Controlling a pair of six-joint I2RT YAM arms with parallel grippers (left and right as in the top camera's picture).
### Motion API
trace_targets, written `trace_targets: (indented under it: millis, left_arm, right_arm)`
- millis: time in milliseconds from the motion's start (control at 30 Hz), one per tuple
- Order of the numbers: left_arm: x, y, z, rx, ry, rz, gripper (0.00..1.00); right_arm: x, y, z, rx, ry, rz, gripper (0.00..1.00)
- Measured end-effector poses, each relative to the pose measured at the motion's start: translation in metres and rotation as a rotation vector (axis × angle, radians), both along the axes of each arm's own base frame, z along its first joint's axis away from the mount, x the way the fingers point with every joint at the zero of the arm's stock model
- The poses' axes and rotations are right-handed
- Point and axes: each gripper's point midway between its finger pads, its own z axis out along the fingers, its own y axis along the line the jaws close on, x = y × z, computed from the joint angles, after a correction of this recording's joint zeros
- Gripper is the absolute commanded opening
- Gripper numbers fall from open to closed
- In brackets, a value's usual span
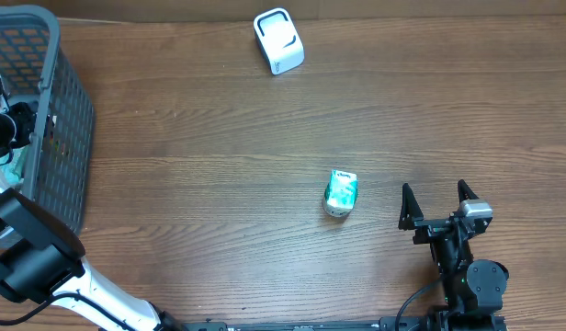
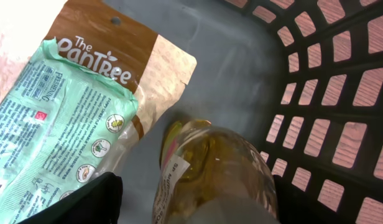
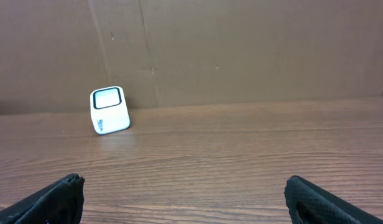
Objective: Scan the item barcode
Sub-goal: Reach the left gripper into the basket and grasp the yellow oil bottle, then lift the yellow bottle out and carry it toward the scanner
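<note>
Pick-up stage of the barcode scan: the left gripper (image 2: 194,196) hangs inside the basket (image 2: 341,93), jaws set wide on either side of a bottle (image 2: 210,168) of yellow liquid, with a gap showing at one finger, so no firm hold looks made yet. Just past the bottle a green packet (image 2: 48,124) lies over a brown pouch (image 2: 148,56) marked "The PanTree". Out over the table (image 1: 219,184), the right gripper (image 1: 435,193) hovers near the front edge, jaws fully apart with nothing between them, and a small teal pack (image 1: 340,193) sits near it. The scanner (image 1: 278,41) stands at the far edge, well apart from the basket. By the look of it the bottle is the item chosen. The next move calls for the jaws to meet squarely on its rounded body, which could roll or slip, then a lift clear of the basket wall and a carry across to the scanner, label turned toward its window
</note>
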Motion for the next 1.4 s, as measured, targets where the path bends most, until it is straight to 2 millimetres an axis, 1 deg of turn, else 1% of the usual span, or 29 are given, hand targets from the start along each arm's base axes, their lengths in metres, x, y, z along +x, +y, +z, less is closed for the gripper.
trace_targets:
  millis: [233,367,467,600,800,967,1067,1133,1200,1233,1267,1333,1367,1400]
  left_arm:
    - [0.002,0.000,0.000,0.005,-0.006,-0.003,0.72]
    - [0.003,-0.005,-0.008,0.001,0.006,-0.012,0.72]
    - [0.004,-0.005,-0.010,0.010,0.005,-0.013,0.70]
    - [0.007,-0.004,-0.011,0.018,-0.004,-0.016,0.59]
    - [0.006,-0.005,-0.014,0.017,0.000,-0.019,0.47]
    - [0.004,-0.005,-0.014,0.020,0.009,-0.019,0.41]
    - [0.003,-0.005,-0.007,0.023,0.012,-0.016,0.41]
    - [0.005,-0.002,0.007,0.044,-0.014,-0.010,0.41]
    - [0.009,0.001,0.030,0.075,-0.059,-0.002,0.41]
    - [0.012,0.003,0.051,0.102,-0.099,0.004,0.41]
    - [0.012,0.003,0.064,0.119,-0.121,0.005,0.41]
    - [0.013,0.004,0.105,0.169,-0.197,0.018,0.41]
    - [0.011,0.003,0.137,0.206,-0.257,0.030,0.41]
    - [0.008,0.001,0.163,0.232,-0.305,0.042,0.41]
  right_arm:
    - [0.000,0.000,0.000,0.000,0.000,0.001,1.00]
    - [0.000,0.000,0.000,0.000,0.000,0.000,1.00]
    - [0.000,0.000,0.000,0.000,0.000,0.000,1.00]
    - [0.000,0.000,0.000,0.000,0.000,0.000,1.00]
    - [0.000,0.000,0.000,0.000,0.000,0.000,1.00]
    - [0.000,0.000,0.000,0.000,0.000,0.000,1.00]
    - [0.000,0.000,0.000,0.000,0.000,0.000,1.00]
    - [0.000,0.000,0.000,0.000,0.000,0.000,1.00]
    - [0.000,0.000,0.000,0.000,0.000,0.000,1.00]
    - [0.000,0.000,0.000,0.000,0.000,0.000,1.00]
    - [0.000,0.000,0.000,0.000,0.001,0.000,1.00]
    - [0.000,0.000,0.000,0.000,0.000,0.000,1.00]
    - [0.000,0.000,0.000,0.000,0.000,0.000,1.00]
    - [0.000,0.000,0.000,0.000,0.000,0.000,1.00]
